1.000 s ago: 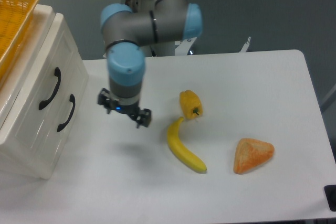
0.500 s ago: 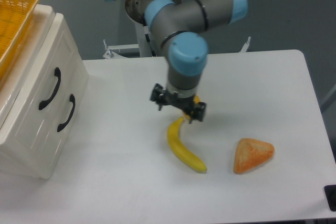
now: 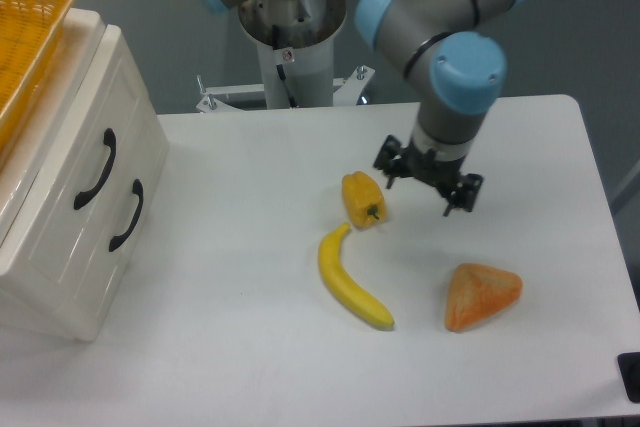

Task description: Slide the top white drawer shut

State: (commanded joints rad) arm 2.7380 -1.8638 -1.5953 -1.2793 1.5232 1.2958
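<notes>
White and mostly bare, the desk (image 3: 250,347) carries a small white cabinet (image 3: 60,277) at its left edge, where we see the top white drawer (image 3: 85,162) sitting flush with the front, an orange woven basket (image 3: 25,32) resting on top. Near the desk's middle we find a yellow pepper (image 3: 362,199), a banana (image 3: 350,282) and an orange wedge (image 3: 482,295), while our gripper (image 3: 427,184) hangs just right of the pepper, holding nothing, fingers apart

No legible txt/labels anywhere.
</notes>
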